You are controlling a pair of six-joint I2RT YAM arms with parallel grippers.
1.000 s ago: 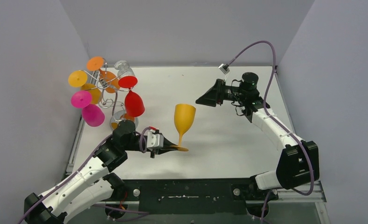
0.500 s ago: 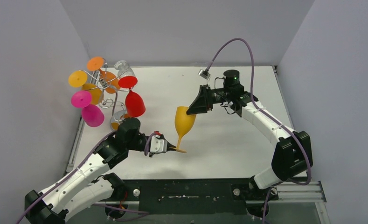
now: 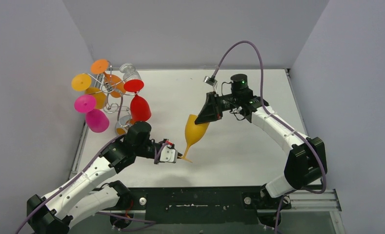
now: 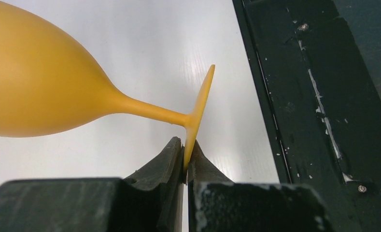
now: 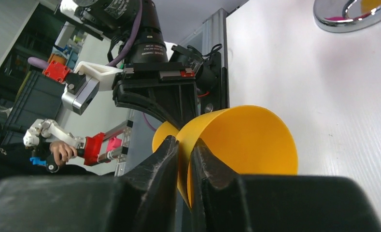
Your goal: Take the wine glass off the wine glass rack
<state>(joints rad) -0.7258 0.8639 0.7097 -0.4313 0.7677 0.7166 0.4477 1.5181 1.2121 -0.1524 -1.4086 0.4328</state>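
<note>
White table [image 3: 249, 146] under a handover: the yellow wine glass [image 3: 195, 129], clear of the rack [image 3: 113, 95] and newly tilted, hangs between the arms; left gripper [image 3: 179, 157] pinches its foot; right gripper [image 3: 199, 118], open a second ago, has closed on its rim; release by the left seems next.

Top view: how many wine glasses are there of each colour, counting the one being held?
Yellow: 2 (held yellow glass, hanging yellow glass)
Orange glass: 1
Pink glass: 1
Red glass: 1
Clear glass: 1
Total: 6
</note>
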